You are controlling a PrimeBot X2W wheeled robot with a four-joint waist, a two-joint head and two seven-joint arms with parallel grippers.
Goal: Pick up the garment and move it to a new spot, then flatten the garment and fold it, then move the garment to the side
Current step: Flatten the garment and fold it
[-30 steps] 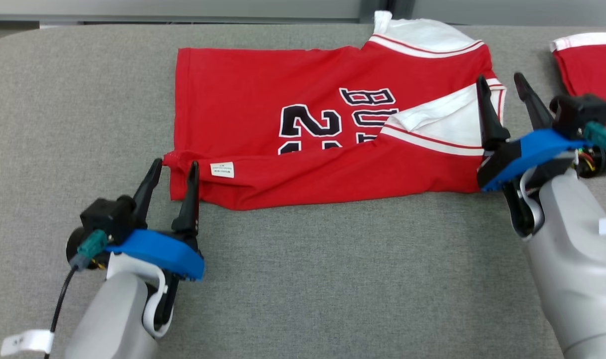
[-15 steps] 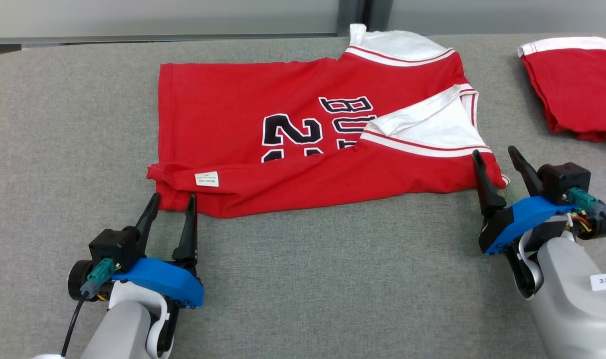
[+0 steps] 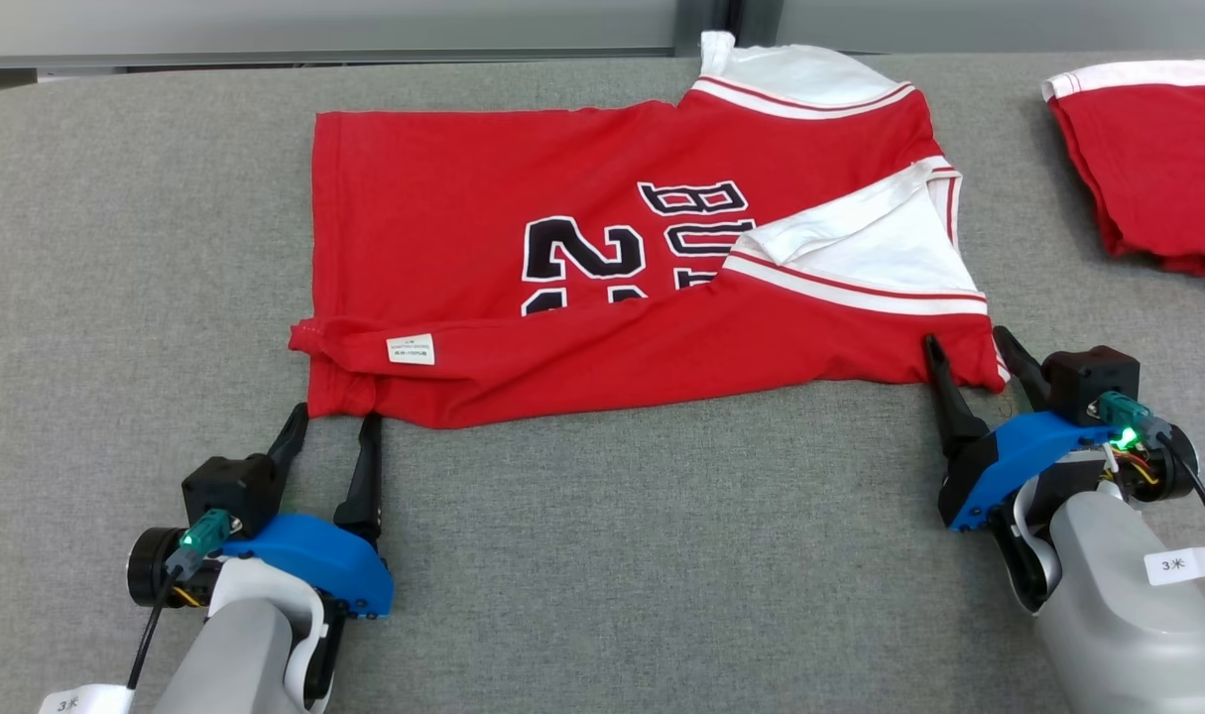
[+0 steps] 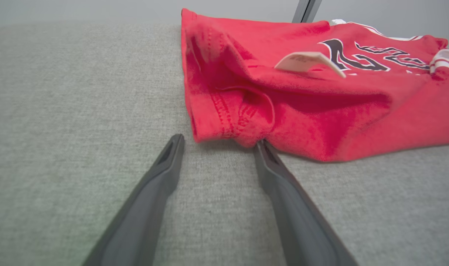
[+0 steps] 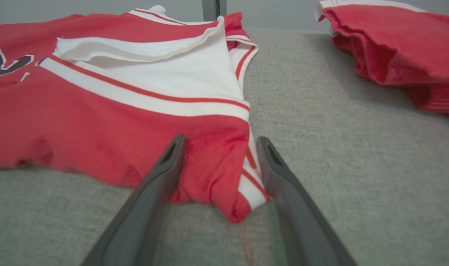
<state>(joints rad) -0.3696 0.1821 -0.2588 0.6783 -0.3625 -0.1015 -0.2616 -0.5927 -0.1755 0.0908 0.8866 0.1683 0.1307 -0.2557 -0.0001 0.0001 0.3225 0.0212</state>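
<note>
1. The left gripper [image 3: 335, 413], fingers spread and holding nothing, sits low over the desk [image 3: 662, 555]. Its tips are right at the near left corner of the jersey [image 3: 582, 268]; in the left wrist view one tip touches the folded hem.
2. The right gripper [image 3: 966, 337] is spread too. It straddles the jersey's near right corner with a finger on each side, not pinching it.
3. The jersey lies mid-desk with its long axis left to right: hem to the left, white-trimmed shoulders to the right.
4. Its near long edge is folded over the front, covering part of the black number. A white label [image 3: 410, 348] shows on that fold.
5. Far right, well apart, lies another red garment [image 3: 1157, 169].
</note>
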